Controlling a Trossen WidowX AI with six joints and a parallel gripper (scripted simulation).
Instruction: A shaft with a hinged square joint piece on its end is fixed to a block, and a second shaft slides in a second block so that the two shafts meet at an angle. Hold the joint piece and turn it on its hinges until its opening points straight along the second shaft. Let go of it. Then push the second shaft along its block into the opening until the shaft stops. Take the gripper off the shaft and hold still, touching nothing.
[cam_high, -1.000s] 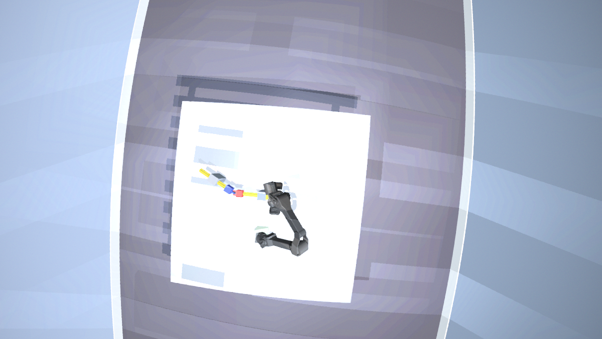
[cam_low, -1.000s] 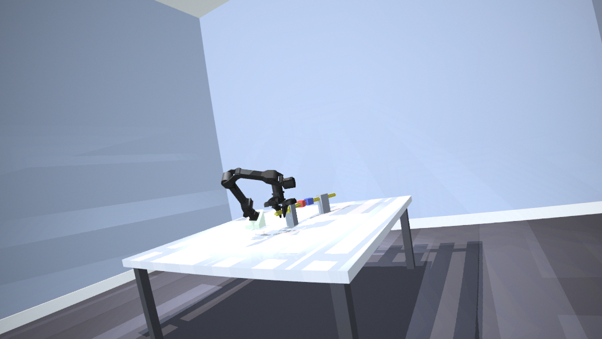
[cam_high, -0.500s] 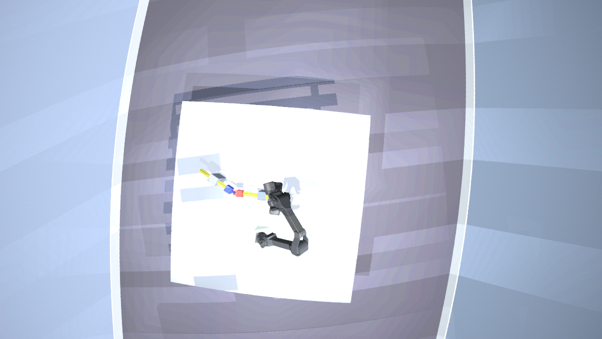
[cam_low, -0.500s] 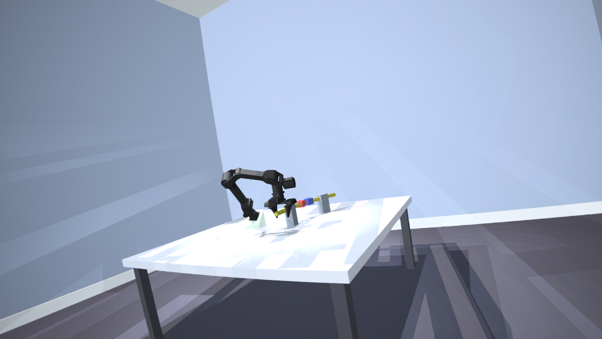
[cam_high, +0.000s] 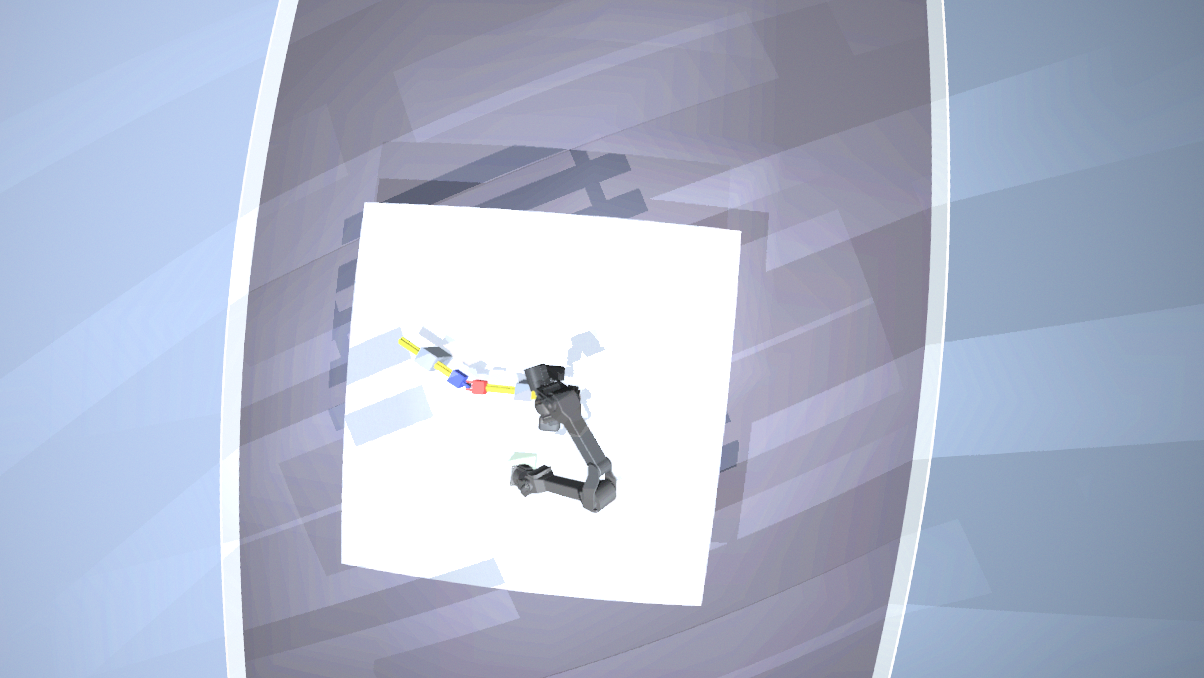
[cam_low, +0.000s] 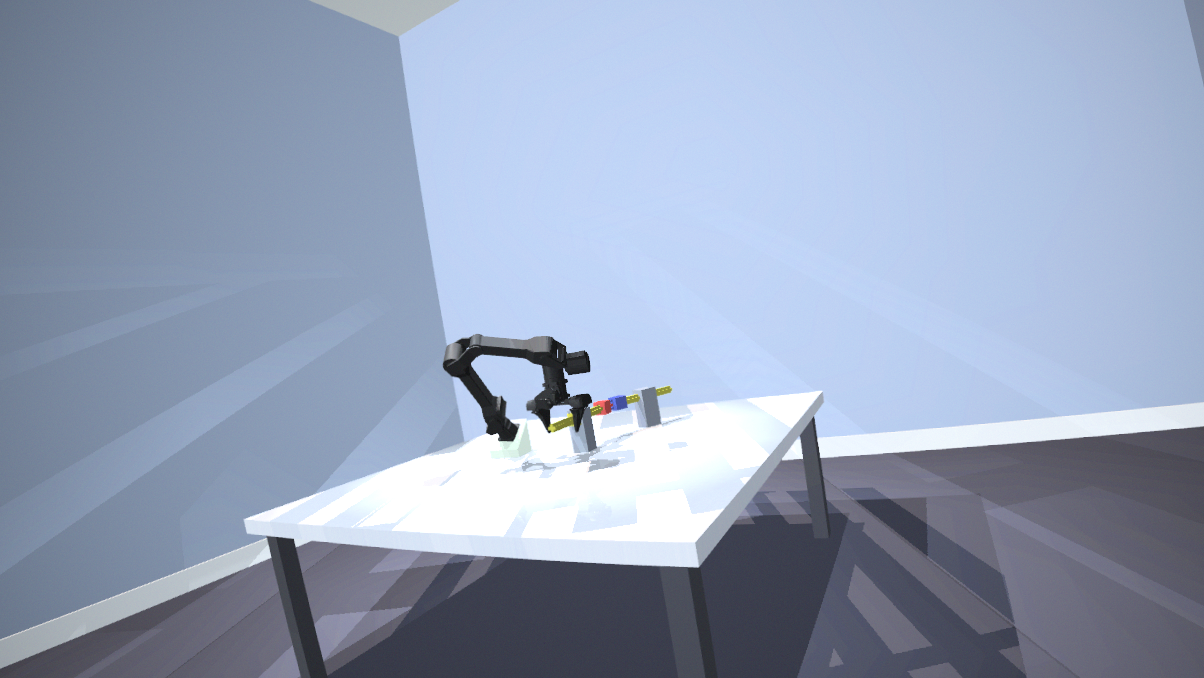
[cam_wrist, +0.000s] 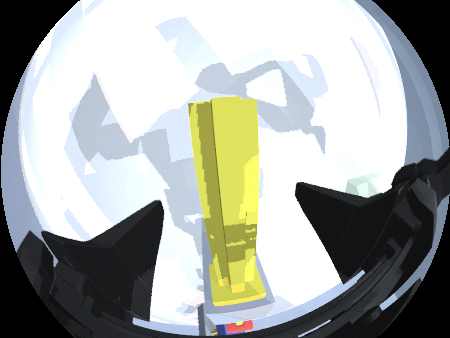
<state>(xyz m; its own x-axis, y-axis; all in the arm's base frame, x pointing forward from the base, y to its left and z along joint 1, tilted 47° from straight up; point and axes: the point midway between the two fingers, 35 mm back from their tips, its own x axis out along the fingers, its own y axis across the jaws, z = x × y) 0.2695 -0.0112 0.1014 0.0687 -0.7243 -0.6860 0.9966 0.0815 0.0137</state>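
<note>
The first shaft, yellow, runs through its grey block. Its near end carries a blue hinge part and the red joint piece. The second yellow shaft passes through the second grey block and meets the red piece, roughly in line with it; the depth inside is hidden. My gripper is open, its fingers on either side of the shaft's outer end, with a gap on both sides. From above the arm hides the fingers.
The pale green block stands on the white table, to the side of the second block. The second block stands close to my fingers. Shadows of the arm and shafts fall across the table top.
</note>
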